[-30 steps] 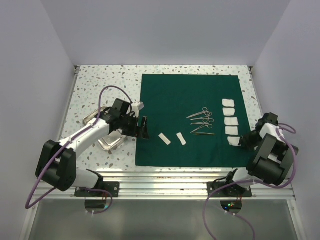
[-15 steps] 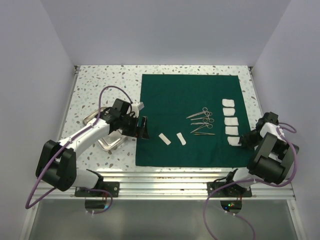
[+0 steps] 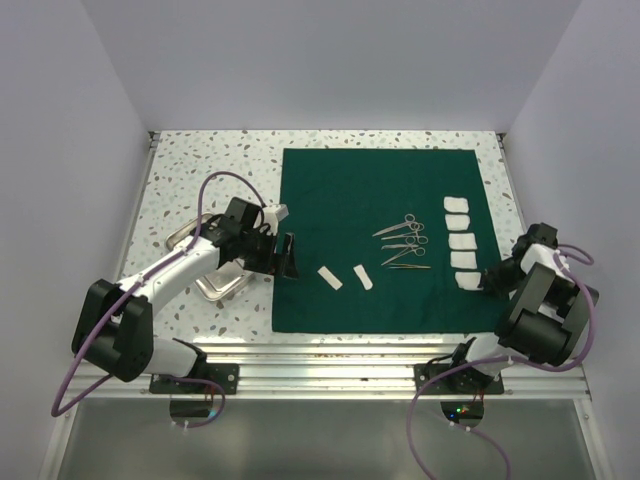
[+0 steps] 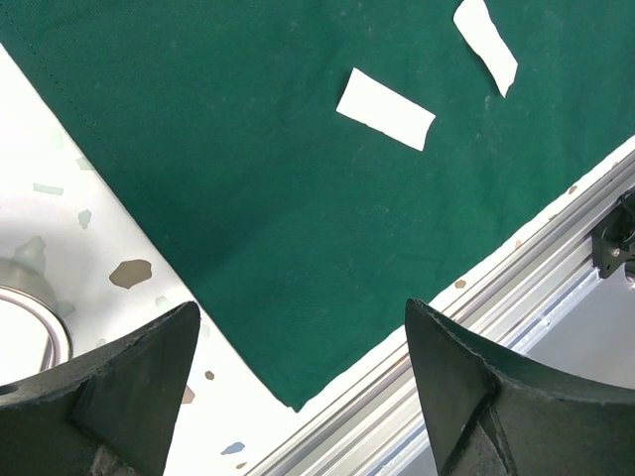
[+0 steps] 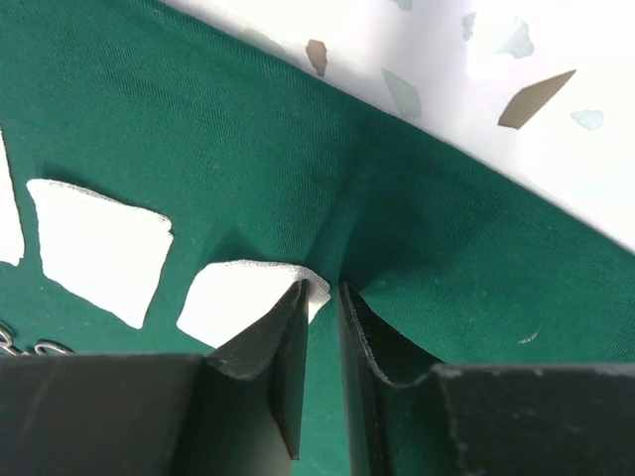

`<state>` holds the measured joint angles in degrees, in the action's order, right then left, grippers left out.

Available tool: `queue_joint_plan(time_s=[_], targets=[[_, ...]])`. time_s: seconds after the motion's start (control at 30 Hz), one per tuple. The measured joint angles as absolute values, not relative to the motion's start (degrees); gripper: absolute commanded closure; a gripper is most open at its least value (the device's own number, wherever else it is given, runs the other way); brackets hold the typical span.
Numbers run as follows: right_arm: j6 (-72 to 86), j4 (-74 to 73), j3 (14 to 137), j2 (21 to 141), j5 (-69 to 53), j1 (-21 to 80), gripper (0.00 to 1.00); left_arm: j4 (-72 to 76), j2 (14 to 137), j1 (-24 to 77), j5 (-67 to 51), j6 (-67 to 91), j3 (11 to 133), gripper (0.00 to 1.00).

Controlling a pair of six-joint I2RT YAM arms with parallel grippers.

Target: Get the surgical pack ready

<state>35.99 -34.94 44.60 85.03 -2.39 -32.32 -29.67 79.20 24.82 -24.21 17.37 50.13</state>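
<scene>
The right end effector [image 5: 322,290] is closing on the corner of the nearest gauze pad [image 5: 243,297], near the right edge of the dark green drape. The grip should take the pad only: lift slowly, and re-pinch if the drape rises. The left end effector [image 4: 301,312] hangs wide open and empty over the drape's near-left corner, beside the tray [image 4: 25,307]. Keeping the pad clear of the instruments [image 3: 405,240] should avoid scattering them on the desk [image 5: 476,59].

Five gauze pads [image 3: 462,242], two strips [image 3: 329,278], one drape [image 3: 350,200].
</scene>
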Motion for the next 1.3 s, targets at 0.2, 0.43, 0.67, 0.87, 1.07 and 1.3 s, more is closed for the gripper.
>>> queue_joint_plan(time_s=[0.2,0.43,0.67,0.87,1.07,1.3], targets=[[36.05,-34.37,45.25,85.12,-2.44,-32.32,0.83,-29.67,79.2,24.84,-24.18,17.37,50.13,0.12],[36.03,-34.2,46.63,85.1,-2.46,-32.32,0.83,-29.65,79.2,24.82,-24.18,17.37,50.13,0.12],[36.07,-33.3,46.61,85.14,-2.48,-32.32,0.78,-29.61,79.2,24.84,-24.18,17.37,50.02,0.12],[36.1,-32.67,46.3,85.14,-2.55,-32.32,0.74,-29.58,79.2,24.82,-24.18,17.37,49.98,0.12],[36.95,-31.55,44.84,85.76,-2.74,-31.64,0.74,-29.58,79.2,24.82,-24.18,17.37,49.98,0.12],[38.19,-30.44,44.56,85.69,-2.7,-30.15,0.76,-29.56,79.2,24.82,-24.18,17.37,49.98,0.12]])
